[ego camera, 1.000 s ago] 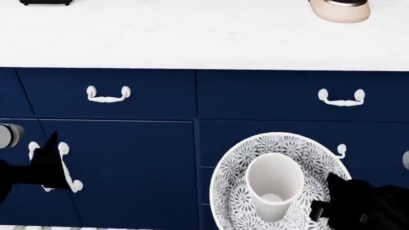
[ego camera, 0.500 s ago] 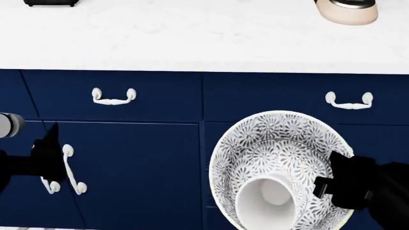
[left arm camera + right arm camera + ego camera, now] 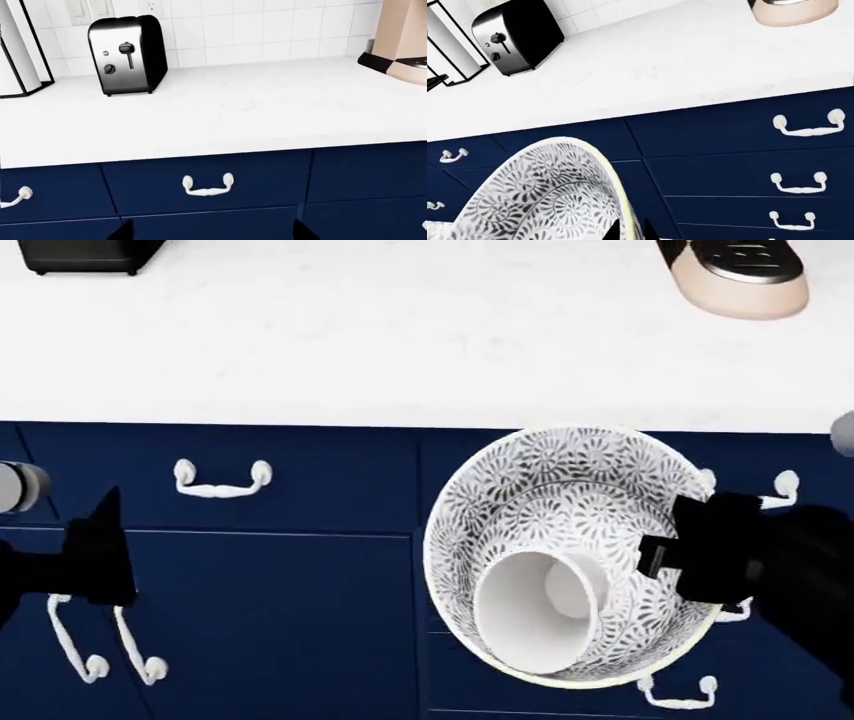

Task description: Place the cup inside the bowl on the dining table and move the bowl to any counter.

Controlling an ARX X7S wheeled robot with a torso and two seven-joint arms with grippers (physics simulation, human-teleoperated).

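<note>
Bowl (image 3: 574, 510) in the air at the counter (image 3: 400, 340) edge
Right gripper (image 3: 694, 550) is pinching the bowl's rim; cup (image 3: 541, 610) is lying tipped inside. Left gripper (image 3: 94, 560) holding nothing, opening can't tell.

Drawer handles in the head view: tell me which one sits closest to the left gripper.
The vertical handle just below the left gripper; the horizontal handle sits higher, off toward the bowl.

One bowl (image 3: 574, 500); one cup (image 3: 534, 615); one toaster (image 3: 127, 54); two other appliances, (image 3: 100, 560).
</note>
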